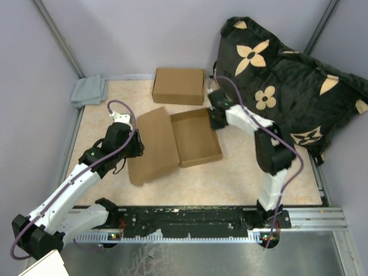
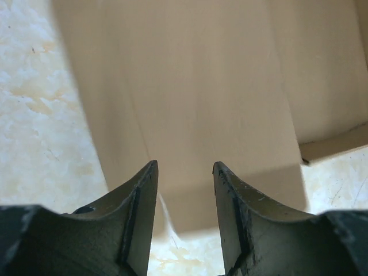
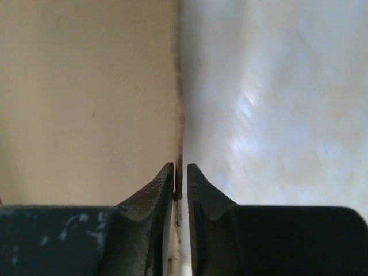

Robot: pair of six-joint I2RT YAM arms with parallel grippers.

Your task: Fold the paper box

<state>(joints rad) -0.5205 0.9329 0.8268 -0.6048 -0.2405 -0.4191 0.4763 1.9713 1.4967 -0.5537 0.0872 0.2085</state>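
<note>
Mottled beige table [image 1: 241,178] | open brown paper box [image 1: 195,138] | left pincer [image 2: 185,167] half-parted | right pincer [image 3: 180,168] pinching its thin wall

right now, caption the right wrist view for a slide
Right claw pinching the thin edge of the open brown cardboard box.

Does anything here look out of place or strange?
Yes. A big black cushion with beige flowers slumps over the table's back right corner, close to the right arm. A grey cloth lies crumpled at the back left corner.
</note>
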